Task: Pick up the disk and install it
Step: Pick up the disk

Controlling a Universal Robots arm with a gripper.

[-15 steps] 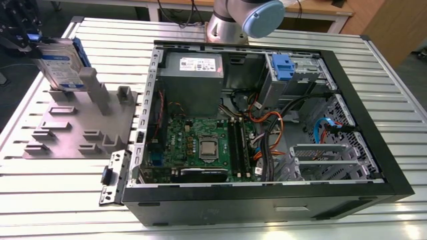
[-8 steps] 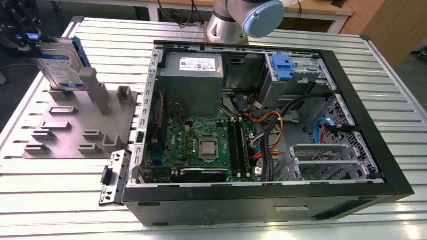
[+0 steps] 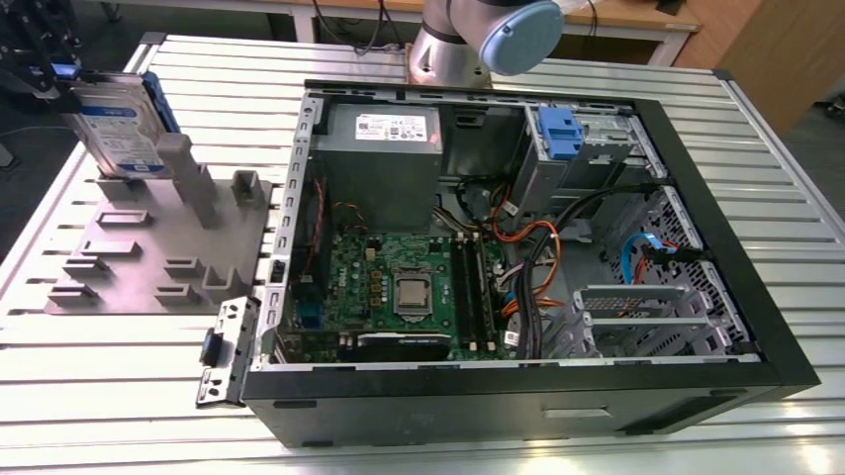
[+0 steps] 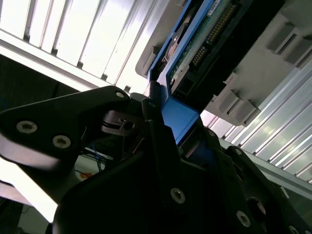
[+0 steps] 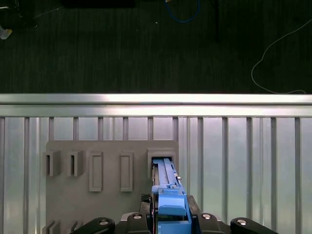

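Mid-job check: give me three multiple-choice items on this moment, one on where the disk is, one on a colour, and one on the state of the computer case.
1. Where is the disk?
A. In a bay inside the computer case
B. Standing on edge at the grey holder plate, on the exterior view's left of the case
C. Lying flat on the table in front of the case

2. What colour is the bracket around the disk's edges?
A. Red
B. Blue
C. Yellow

3. What state is the computer case in?
A. Open, its inside exposed
B. Closed, side panel on
C. Turned upside down

Answers:
1 B: the exterior view shows it upright over the plate, outside the case.
2 B: both wrist views show blue plastic.
3 A: the circuit board and cables are in plain sight.
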